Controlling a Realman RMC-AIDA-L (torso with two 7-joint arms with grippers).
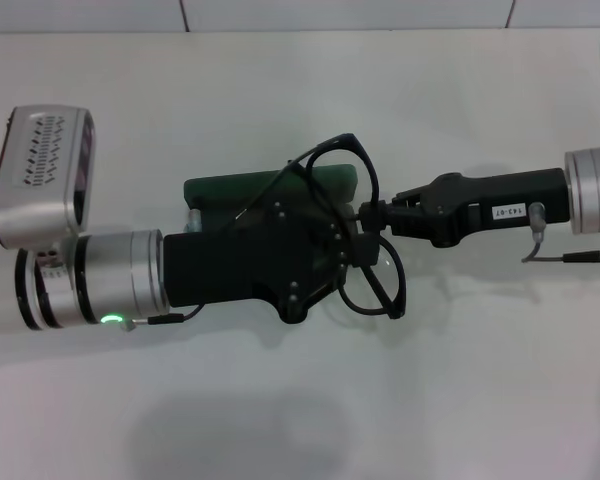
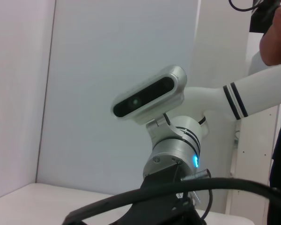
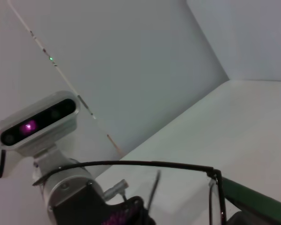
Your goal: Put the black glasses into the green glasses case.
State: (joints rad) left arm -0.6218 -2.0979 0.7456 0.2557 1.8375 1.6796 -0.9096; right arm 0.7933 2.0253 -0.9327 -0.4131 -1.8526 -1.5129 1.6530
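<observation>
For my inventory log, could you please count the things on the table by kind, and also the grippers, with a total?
Black glasses: 1
Green glasses case: 1
Grippers: 2, the left gripper over the case, the right gripper at the glasses' bridge
Total: 4

A plain white surface [image 1: 280, 420] fills the scene from near to far, with soft grey shadows on its near part. Along its far edge rises a pale wall [image 1: 340, 14] marked by thin dark seams. In the left wrist view, a person's bare forearm [image 2: 275, 43] shows against a white panel, dark clothing beside it.
</observation>
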